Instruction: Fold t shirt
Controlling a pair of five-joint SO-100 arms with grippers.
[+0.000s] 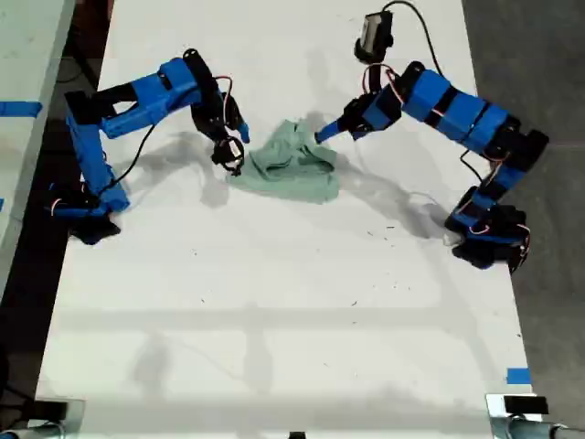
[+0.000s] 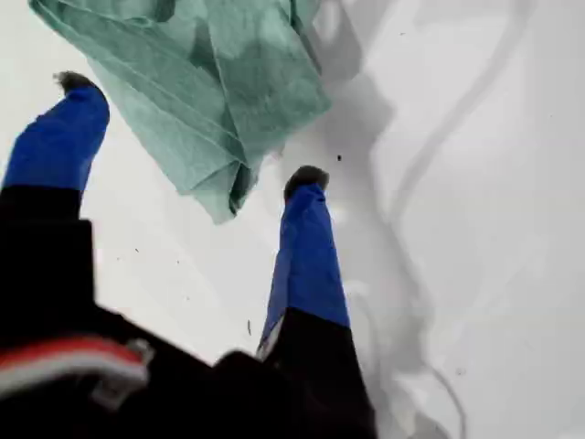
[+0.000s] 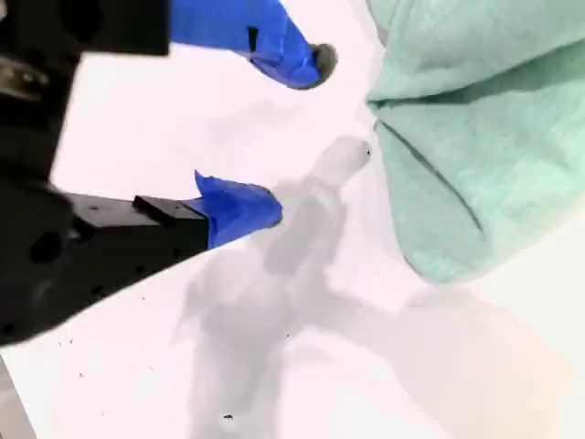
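Where the exterior view takes in the whole scene, a long white surface (image 1: 274, 311) is seen to fill most of it, with a blue arm mounted at each side. The arm based at the exterior view's right (image 1: 457, 114) is bent over and reaches inward. The arm based at the exterior view's left (image 1: 137, 101) reaches in from the opposite side.

Between the two arms, in the far half of the surface, the t shirt (image 1: 291, 169) is found: a pale mint-green garment, wrinkled and bunched into a rough heap with folded layers.

My first end effector (image 1: 327, 134) is carried by the arm at the exterior view's right and is placed at the far right edge of the cloth. In the first wrist view it (image 2: 190, 131) is shown released, its blue fingers (image 2: 306, 247) spread wide, and a folded corner of the t shirt (image 2: 201, 82) lies in the gap between them. Whether either fingertip touches the fabric cannot be settled, since that view is steep.

My second end effector (image 1: 233, 157) is pointed down just beside the cloth's left edge in the exterior view. It (image 3: 294, 133) is likewise released, with nothing gripped, and the t shirt (image 3: 475, 128) lies near it but apart.

A small strip of blue tape (image 1: 517, 375) is stuck near the exterior view's lower right corner.
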